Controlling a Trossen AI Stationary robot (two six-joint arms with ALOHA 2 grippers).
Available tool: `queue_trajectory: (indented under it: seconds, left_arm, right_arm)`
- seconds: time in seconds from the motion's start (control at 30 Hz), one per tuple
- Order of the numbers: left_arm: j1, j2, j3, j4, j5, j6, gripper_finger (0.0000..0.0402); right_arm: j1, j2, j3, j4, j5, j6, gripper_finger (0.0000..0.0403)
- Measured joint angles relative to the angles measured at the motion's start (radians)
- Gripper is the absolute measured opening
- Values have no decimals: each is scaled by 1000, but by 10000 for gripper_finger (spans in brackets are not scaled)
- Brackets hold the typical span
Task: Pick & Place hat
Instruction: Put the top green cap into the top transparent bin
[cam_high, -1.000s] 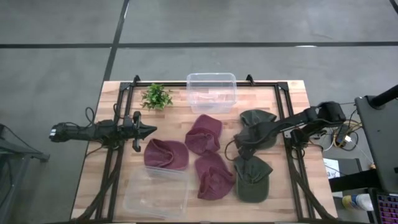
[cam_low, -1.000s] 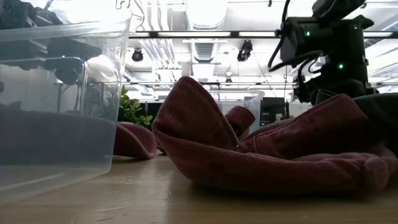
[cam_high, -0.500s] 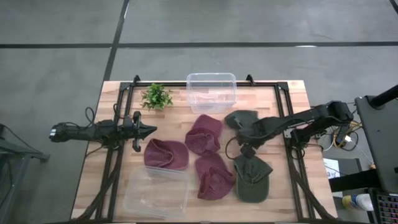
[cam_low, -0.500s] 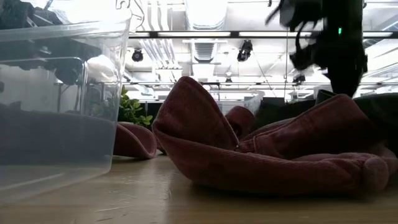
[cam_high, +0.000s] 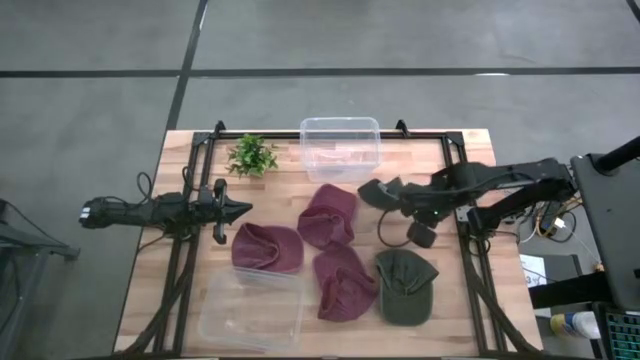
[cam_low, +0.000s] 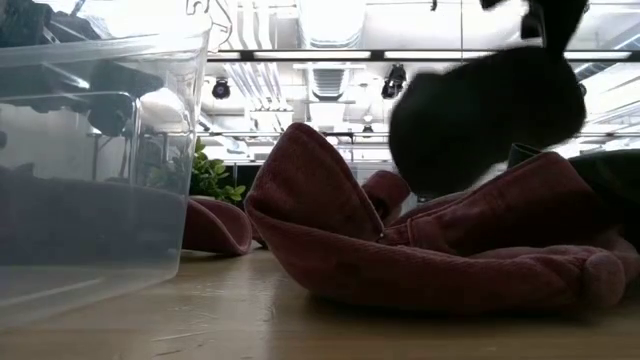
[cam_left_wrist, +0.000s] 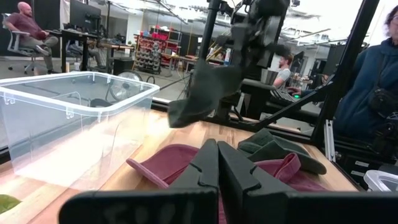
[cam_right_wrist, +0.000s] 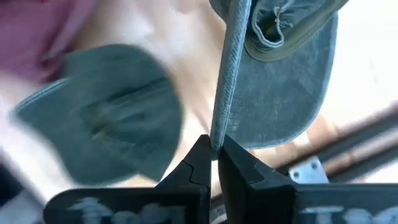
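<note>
My right gripper (cam_high: 400, 198) is shut on a green hat (cam_high: 378, 190), which is lifted above the table's right half. The hat also shows in the left wrist view (cam_left_wrist: 202, 93) and as a dark shape in the low view (cam_low: 480, 120). A second green hat (cam_high: 405, 288) lies flat near the front right. Three maroon hats (cam_high: 328, 215) (cam_high: 268, 247) (cam_high: 345, 283) lie on the table's middle. My left gripper (cam_high: 236, 208) is shut and empty at the table's left. My right gripper pinches a thin edge of the green hat (cam_right_wrist: 217, 134) between its two fingers. The fingers point almost straight down. The hat (cam_right_wrist: 280, 68) hangs below the fingers, its inside showing, clear of the table.
A clear bin (cam_high: 340, 148) stands at the far edge and another (cam_high: 252, 310) at the near left. A small green plant (cam_high: 252, 155) sits far left. A person (cam_left_wrist: 373, 81) stands beyond the table's right side.
My right gripper has risen almost straight up with the green hat. The hat lay flat on the table and now hangs lifted clear, shifted a little toward the table's left.
</note>
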Motion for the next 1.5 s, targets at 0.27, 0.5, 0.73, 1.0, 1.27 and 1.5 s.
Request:
queue_trajectory:
  seconds: [0.27, 0.5, 0.73, 1.0, 1.27, 1.5]
  left_arm:
    - [0, 0, 0, 0, 0, 0, 0]
    - [0, 0, 0, 0, 0, 0, 0]
    - [0, 0, 0, 0, 0, 0, 0]
    - [0, 0, 0, 0, 0, 0, 0]
    - [0, 0, 0, 0, 0, 0, 0]
    - [0, 0, 0, 0, 0, 0, 0]
  right_arm:
    - [41, 17, 169, 3, 265, -195, 9]
    - [40, 56, 203, 143, 680, -465, 11]
    - [-25, 146, 197, 352, 916, -801, 11]
    - [-155, 258, 195, 431, 909, -914, 12]
    - [-231, 319, 195, 486, 793, -1036, 13]
    - [-277, 372, 195, 510, 753, -1180, 13]
